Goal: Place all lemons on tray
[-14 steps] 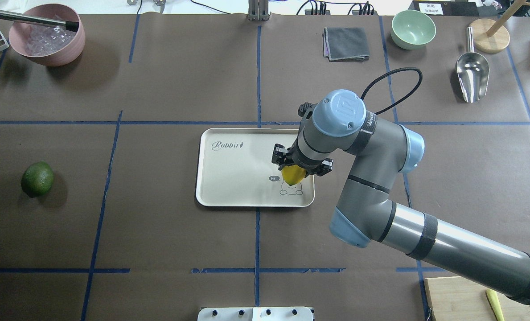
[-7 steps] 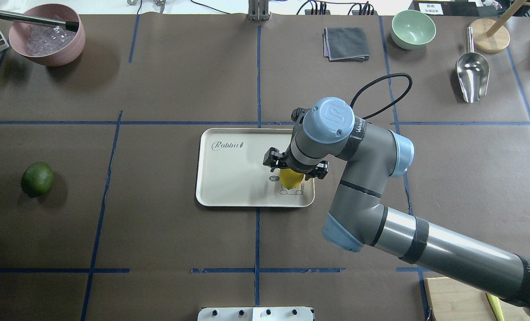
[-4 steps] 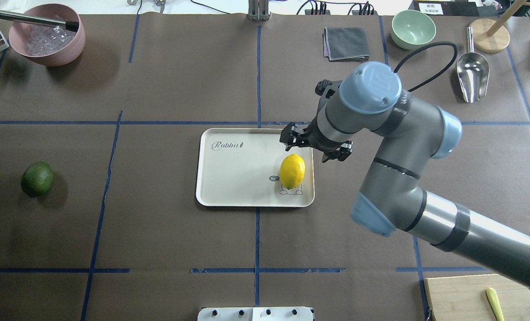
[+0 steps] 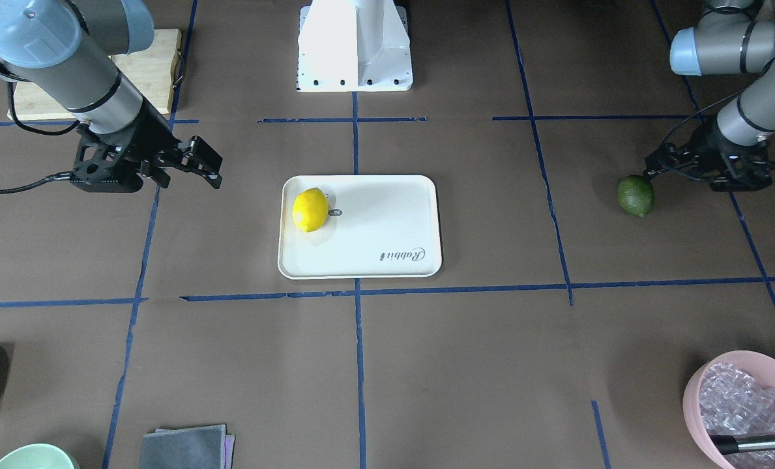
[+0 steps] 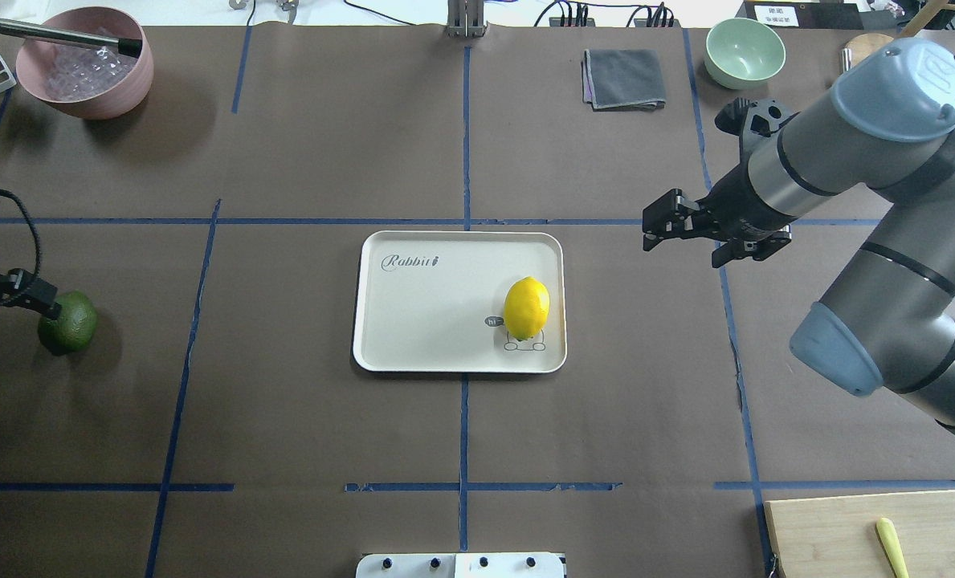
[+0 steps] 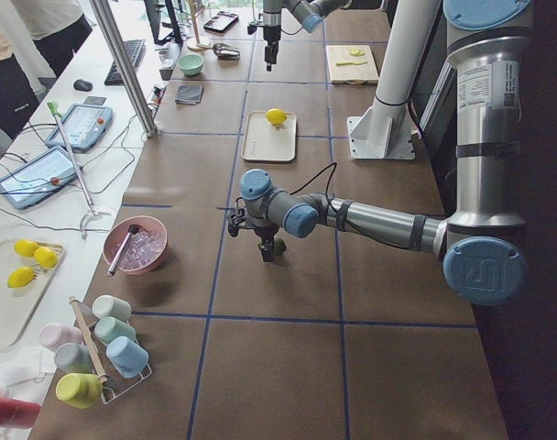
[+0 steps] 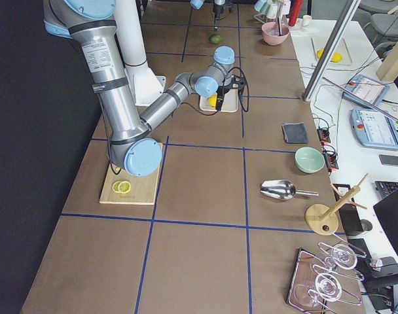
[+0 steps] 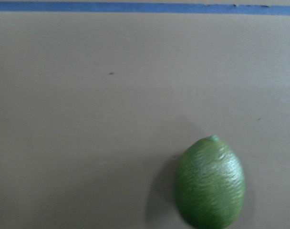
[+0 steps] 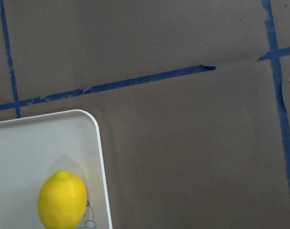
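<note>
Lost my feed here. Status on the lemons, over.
Right claw open, clear of tray. Left claw open by green lemon, not gripping. Yellow lemon on tray; green on table. Nothing blocks the path.

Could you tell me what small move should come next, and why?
Probably shift the left gripper sideways until it is centred over the green lemon. That lemon lies off the tray, beside the gripper and off-centre in the left wrist view, while the yellow lemon already sits on the tray and the right gripper is open and empty.
</note>
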